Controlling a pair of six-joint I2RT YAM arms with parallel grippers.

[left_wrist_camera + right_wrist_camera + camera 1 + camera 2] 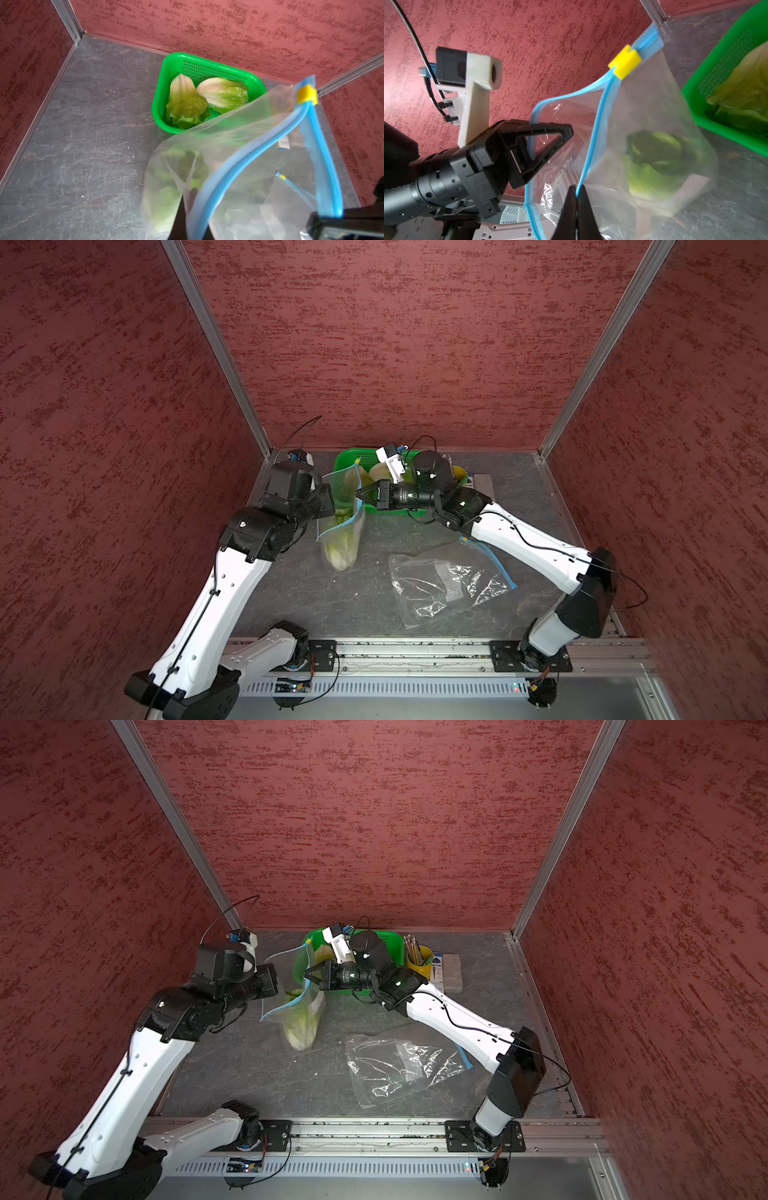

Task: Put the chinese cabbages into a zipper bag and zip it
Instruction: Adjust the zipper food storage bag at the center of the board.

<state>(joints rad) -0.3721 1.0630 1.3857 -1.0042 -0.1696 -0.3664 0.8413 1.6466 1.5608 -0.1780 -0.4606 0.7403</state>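
Thin clear plastic was all I had hold of: my left gripper (562, 134) was clamped on one blue lip of the zipper bag (340, 526) and my right gripper (576, 192) was pinched tight on the opposite lip, the mouth spread between them. One chinese cabbage (341, 553) hung in the bag's bottom. The second cabbage (185, 99) and the third cabbage (225, 93) lay side by side in the green basket (159, 104) just behind. With both grippers occupied, I judged that freeing one to fetch a head could let the mouth sag shut, or the slick lip could slip out under the weight. The left wrist view showed the basket's cabbages plainly, where my right arm (519, 539) largely covered them in both top views. A top view showed the pencil cup (419, 963), which neither wrist view caught.
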